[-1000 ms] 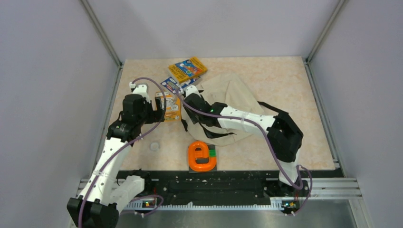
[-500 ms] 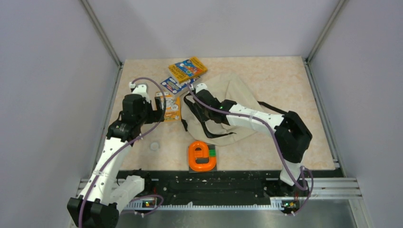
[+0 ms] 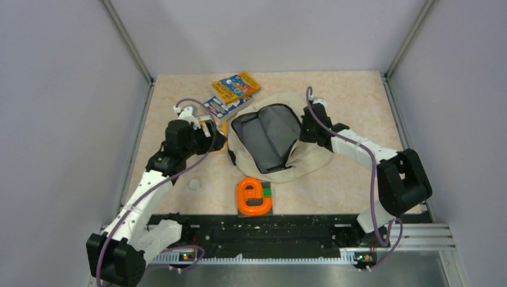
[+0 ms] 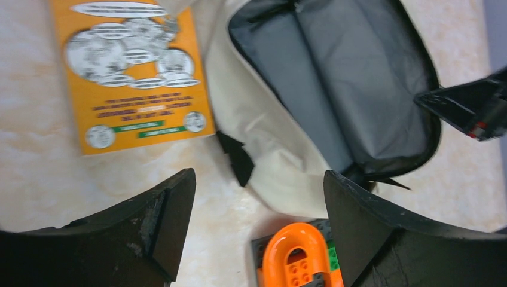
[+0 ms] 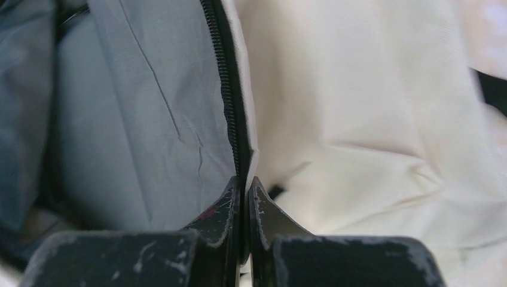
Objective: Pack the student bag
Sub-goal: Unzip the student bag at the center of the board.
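Observation:
The student bag (image 3: 311, 156), beige with a black zipper, lies mid-table with its mouth pulled wide, showing the dark grey lining (image 3: 267, 134). My right gripper (image 3: 304, 127) is shut on the bag's zippered rim (image 5: 230, 107) at the right side of the mouth; grey lining is left of its jaws and cream fabric (image 5: 359, 107) right. My left gripper (image 3: 216, 139) hovers open and empty left of the bag, above the table near an orange booklet (image 4: 134, 72). The left wrist view shows the open mouth (image 4: 341, 78) and the gripper (image 4: 258, 179) over bare table.
Two colourful books (image 3: 236, 86) (image 3: 216, 106) lie at the back, left of the bag. An orange arch toy on a brick plate (image 3: 254, 196) sits near the front edge. A small white disc (image 3: 194, 184) lies at front left. Walls enclose the table.
My right arm swung from the bag's left side to its right, its gripper closing on the rim and drawing the mouth open. The left gripper shifted slightly right over the booklet.

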Motion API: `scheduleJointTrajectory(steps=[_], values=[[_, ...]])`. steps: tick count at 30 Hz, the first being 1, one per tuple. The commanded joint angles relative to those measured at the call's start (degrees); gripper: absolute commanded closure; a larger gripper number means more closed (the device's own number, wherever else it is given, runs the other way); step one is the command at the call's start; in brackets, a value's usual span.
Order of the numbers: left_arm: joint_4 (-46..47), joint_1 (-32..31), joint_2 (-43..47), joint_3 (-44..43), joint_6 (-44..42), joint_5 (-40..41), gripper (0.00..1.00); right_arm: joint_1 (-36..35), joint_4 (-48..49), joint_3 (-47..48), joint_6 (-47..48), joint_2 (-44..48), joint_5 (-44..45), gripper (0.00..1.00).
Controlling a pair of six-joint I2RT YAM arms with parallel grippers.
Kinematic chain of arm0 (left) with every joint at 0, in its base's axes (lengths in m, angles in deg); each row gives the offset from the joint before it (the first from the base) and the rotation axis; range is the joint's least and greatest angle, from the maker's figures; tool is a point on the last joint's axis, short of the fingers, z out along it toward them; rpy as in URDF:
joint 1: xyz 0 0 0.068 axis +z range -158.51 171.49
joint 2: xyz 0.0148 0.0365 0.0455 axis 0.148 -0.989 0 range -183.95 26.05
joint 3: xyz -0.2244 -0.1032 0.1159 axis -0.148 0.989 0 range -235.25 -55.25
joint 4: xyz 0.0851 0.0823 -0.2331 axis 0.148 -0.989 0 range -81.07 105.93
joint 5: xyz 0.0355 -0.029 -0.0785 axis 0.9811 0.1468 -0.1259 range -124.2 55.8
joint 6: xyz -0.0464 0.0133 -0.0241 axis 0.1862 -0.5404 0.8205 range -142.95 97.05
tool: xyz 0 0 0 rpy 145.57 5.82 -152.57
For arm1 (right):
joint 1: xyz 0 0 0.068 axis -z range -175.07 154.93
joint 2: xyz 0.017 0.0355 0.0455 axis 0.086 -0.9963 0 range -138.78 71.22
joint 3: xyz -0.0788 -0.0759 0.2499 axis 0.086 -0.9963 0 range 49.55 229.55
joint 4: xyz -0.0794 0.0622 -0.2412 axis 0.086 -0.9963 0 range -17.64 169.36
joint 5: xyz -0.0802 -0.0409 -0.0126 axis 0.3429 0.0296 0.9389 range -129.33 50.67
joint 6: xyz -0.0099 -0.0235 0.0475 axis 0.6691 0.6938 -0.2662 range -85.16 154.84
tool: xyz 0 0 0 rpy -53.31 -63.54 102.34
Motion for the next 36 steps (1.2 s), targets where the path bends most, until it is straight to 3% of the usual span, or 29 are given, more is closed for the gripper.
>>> scheduleJointTrajectory(steps=[1,4,15,18,23,26,28,32,36], values=[[15.9,-7.6,-5.4,-0.9,7.9,-0.8,0.18,6.1,3.2,-5.2,-4.4,-0.2,-3.6,1.0],[22.1,-12.7,-11.5,-4.2,8.4,0.2,0.18,8.0,4.5,-7.5,-4.7,-1.2,-3.8,1.0],[44.8,-18.1,-32.1,-2.2,14.2,-9.4,0.2,8.7,3.5,-6.6,-3.0,-3.4,2.5,1.0],[45.9,-19.1,-35.2,-1.3,14.4,-9.7,0.21,8.8,1.9,-5.2,-2.2,-3.6,5.1,0.99],[41.1,-19.4,-35.8,3.3,14.0,-7.6,0.23,9.4,-0.5,-3.6,-1.0,-2.2,6.7,0.8],[41.9,-19.4,-34.9,9.1,14.7,-5.8,0.23,9.7,-2.7,-2.3,-0.3,-0.8,6.3,0.56],[44.5,-19.5,-35.3,11.9,15.8,-6.0,0.23,9.7,-3.9,-1.5,0.1,0.3,6.0,0.46],[48.4,-19.4,-36.4,13.0,17.1,-7.9,0.23,9.7,-6.5,-0.1,0.7,3.4,5.2,0.37],[48.0,-19.4,-35.9,12.3,16.7,-7.8,0.23,9.7,-8.2,0.0,2.4,8.7,4.0,0.34]])
